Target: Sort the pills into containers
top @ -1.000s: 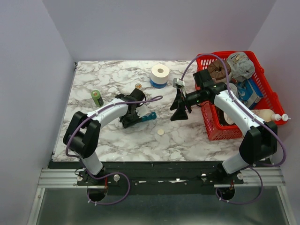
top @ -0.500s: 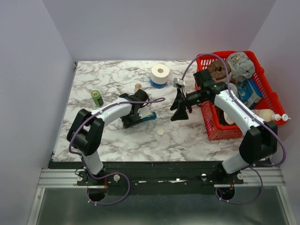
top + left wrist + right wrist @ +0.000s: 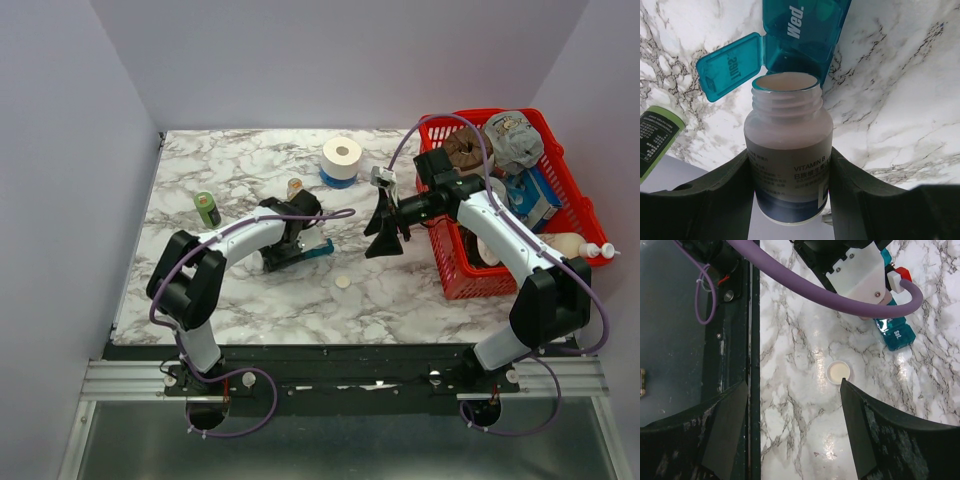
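Observation:
The teal pill organizer [image 3: 314, 249] lies mid-table. In the left wrist view [image 3: 805, 30] its "Tue" lid [image 3: 730, 67] stands open next to the "Wed" compartment. My left gripper [image 3: 290, 236] [image 3: 790, 162] is shut on an uncapped white vitamin B bottle [image 3: 788, 150]. The bottle's mouth points at the open compartment. No loose pills show; the bottle's inside looks pale. My right gripper [image 3: 384, 236] [image 3: 792, 385] is open and empty, hanging above the table to the right of the organizer [image 3: 895, 332]. The bottle's white cap [image 3: 343, 282] [image 3: 838, 372] lies on the marble.
A red mesh basket [image 3: 450, 270] full of items stands at the right, with a white bottle [image 3: 572, 245] sticking out over its rim. A white tape roll [image 3: 341, 157], a small amber jar [image 3: 294, 185] and a green bottle [image 3: 207, 209] [image 3: 655, 137] stand behind and left. The dark front rail [image 3: 735, 340] borders the table.
My left gripper has stayed in place with the bottle, over the organizer. The right arm has not moved.

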You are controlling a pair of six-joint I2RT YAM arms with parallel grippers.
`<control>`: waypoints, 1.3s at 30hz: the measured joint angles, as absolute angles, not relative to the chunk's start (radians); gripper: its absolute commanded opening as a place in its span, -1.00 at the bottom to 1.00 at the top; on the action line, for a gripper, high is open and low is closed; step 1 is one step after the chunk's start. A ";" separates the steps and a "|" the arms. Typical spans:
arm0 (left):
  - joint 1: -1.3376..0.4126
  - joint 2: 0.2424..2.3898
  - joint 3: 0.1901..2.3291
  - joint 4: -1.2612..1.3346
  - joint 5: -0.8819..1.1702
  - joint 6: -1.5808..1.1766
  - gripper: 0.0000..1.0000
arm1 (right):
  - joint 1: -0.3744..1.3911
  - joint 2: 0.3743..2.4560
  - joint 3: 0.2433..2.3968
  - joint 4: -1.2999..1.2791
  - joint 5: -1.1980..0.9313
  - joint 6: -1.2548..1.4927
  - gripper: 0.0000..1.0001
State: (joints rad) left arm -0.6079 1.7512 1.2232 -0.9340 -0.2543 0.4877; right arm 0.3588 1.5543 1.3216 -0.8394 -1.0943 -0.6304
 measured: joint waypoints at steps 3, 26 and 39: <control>-0.612 1.757 1.233 -0.940 -0.262 0.488 -1.00 | 0.358 1.555 1.323 -0.840 -1.095 -0.631 0.66; -0.629 1.788 1.249 -0.957 -0.306 0.485 -1.00 | 0.345 1.557 1.324 -0.858 -1.111 -0.641 0.65; -0.629 1.764 1.216 -0.902 -0.306 0.466 -1.00 | 0.345 1.560 1.325 -0.861 -1.113 -0.648 0.65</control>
